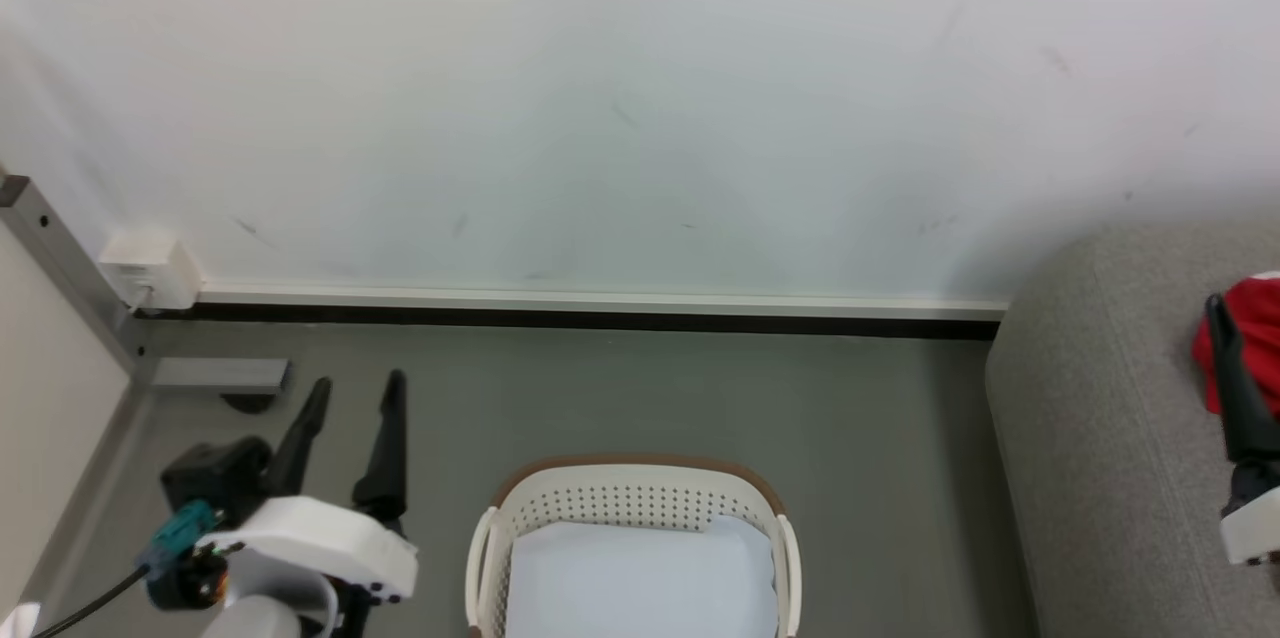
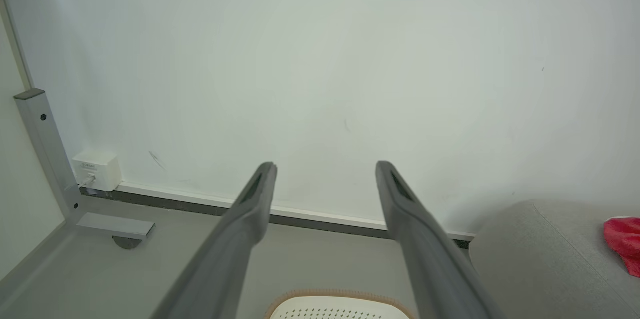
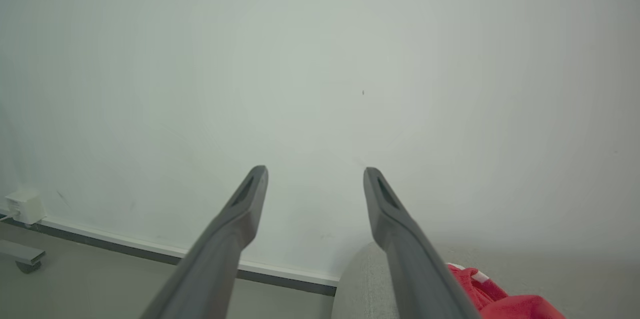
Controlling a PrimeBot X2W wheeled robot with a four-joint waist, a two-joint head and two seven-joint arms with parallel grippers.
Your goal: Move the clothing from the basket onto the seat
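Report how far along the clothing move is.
Done: red clothing lies on the grey seat. In hand: nothing. The left gripper and right gripper are both open and empty, the right one over the seat by the clothing. Remaining: the basket shows no red, only a pale sheet-like item. Its near end is cut off, so I cannot confirm it is cleared.

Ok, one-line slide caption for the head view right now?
Left gripper open above the floor, no red showing in the basket, red clothing lying on the grey seat at right.
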